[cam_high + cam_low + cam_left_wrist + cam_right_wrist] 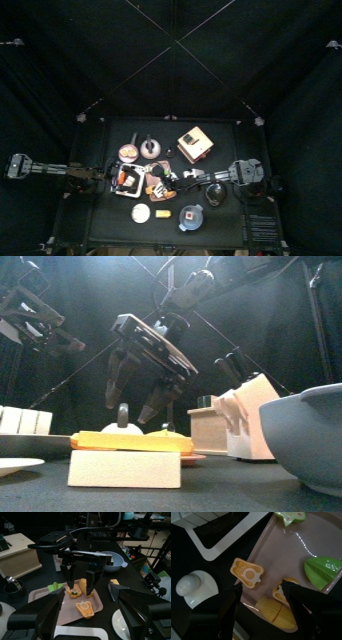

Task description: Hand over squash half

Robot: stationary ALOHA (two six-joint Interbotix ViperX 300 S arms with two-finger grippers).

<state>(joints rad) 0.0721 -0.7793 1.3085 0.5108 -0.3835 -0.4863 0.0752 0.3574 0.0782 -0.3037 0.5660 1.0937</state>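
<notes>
Hovers over tray (281, 547) with right gripper (262, 587), jaws spread wide, nothing between them. Parks left gripper (87, 596) near the tray's side, jaws likewise released and empty, facing the right one.

Finds squash half (246, 573) flat on the tray near its edge, cut face up, pale core showing, just off one right fingertip and not yet touched. Shares the tray with corn (274, 609), a second orange piece (281, 594) and a green leaf (321, 571), all close by.

Looks like a toy of hard moulded plastic: probably light, stiff, smooth and a bit slippery, hardly fragile. Sits low, so calls for jaws dropped right to the tray and closed across the narrower width, on the two side walls, not over the glossy face. Best pinched towards one end, leaving the other end free for the left gripper to take. Risks skating on the slick tray or nudging the corn if clipped on one side only.

Shows no readable brand, label or writing anywhere.
</notes>
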